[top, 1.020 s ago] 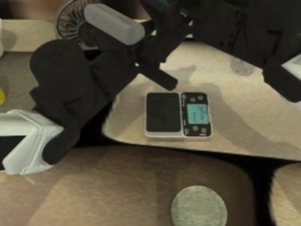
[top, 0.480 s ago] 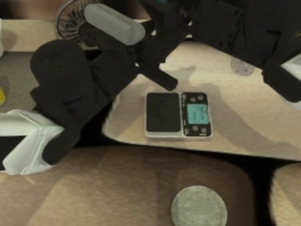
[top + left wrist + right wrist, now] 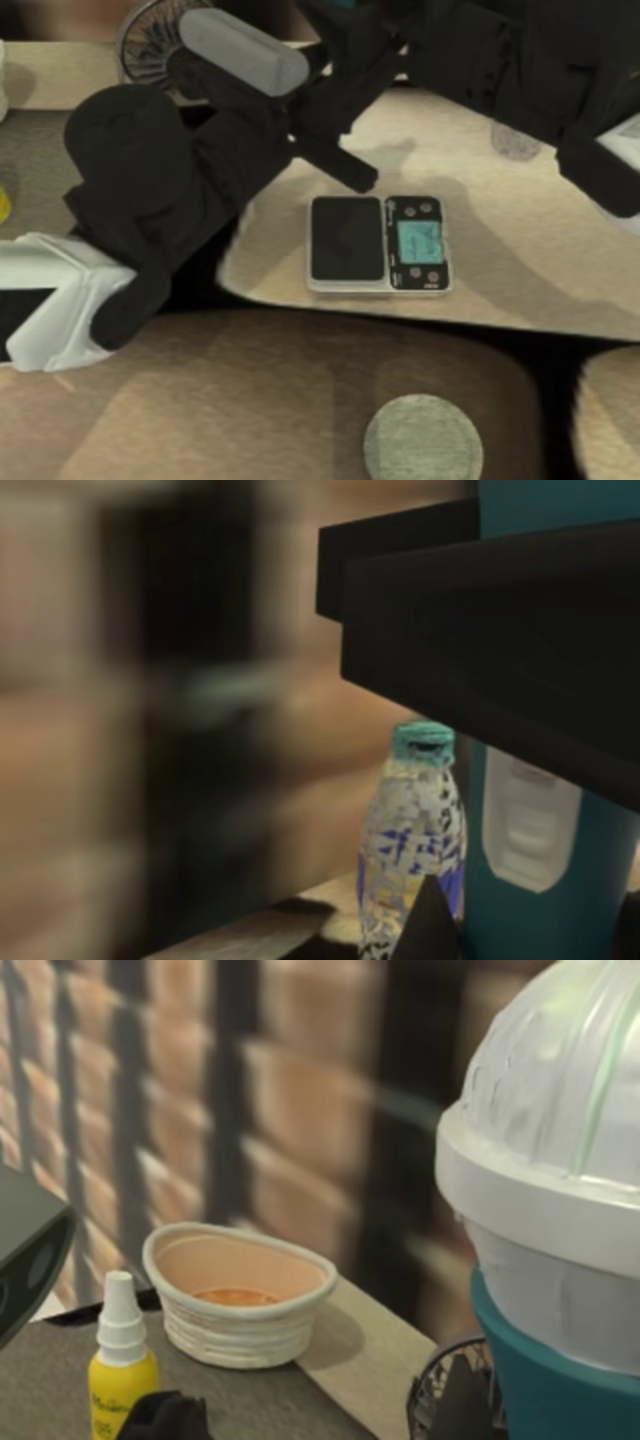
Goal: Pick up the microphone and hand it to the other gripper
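Overhead looks down; wrist cameras hug the microphone (image 3: 545, 820).

Across the three top-view frames we find almost no change. Our right arm (image 3: 520, 70), at the far right of the scene, has shifted very slightly: the white block near the right edge (image 3: 628, 130) shows a little less of itself than one second ago, and the small grey disc (image 3: 515, 142) on the table beneath that arm is more shadowed. Both shifts are slight, at the limit of what the top view resolves.
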Action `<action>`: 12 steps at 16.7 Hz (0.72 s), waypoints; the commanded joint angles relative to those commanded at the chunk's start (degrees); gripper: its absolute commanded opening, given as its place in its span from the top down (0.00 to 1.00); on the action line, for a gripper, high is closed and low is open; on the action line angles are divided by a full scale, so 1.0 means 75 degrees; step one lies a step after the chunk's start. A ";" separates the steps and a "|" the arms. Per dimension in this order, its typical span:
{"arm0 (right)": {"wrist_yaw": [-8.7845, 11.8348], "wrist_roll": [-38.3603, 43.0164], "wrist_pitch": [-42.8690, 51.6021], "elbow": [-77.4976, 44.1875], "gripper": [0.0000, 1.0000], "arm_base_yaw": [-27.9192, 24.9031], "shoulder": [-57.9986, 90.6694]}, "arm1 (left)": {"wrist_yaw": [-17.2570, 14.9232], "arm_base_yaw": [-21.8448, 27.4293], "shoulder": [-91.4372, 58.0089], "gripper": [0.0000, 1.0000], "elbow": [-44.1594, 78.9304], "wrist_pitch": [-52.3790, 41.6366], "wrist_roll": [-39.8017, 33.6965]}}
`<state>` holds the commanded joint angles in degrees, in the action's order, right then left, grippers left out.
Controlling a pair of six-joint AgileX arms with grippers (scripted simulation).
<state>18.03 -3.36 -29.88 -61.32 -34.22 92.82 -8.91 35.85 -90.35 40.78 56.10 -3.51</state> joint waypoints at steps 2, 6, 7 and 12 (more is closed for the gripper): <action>0.0000 0.0000 0.0000 0.0000 1.00 0.0000 0.0000 | 0.0000 0.0000 0.0000 0.32 0.0000 0.0000 0.0000; 0.0000 0.0000 0.0000 0.0000 1.00 0.0000 0.0000 | 0.0000 0.0000 0.0000 0.02 0.0000 0.0000 0.0000; 0.0000 0.0000 0.0000 0.0000 1.00 0.0000 0.0000 | 0.0000 0.0000 0.0000 0.00 0.0000 0.0000 0.0000; 0.0000 0.0000 0.0000 0.0000 1.00 0.0000 0.0000 | 0.0000 0.0000 0.0000 0.00 0.0000 0.0000 0.0000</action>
<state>18.03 -3.36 -29.88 -61.32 -34.22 92.82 -8.91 35.85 -90.35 40.78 56.10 -3.51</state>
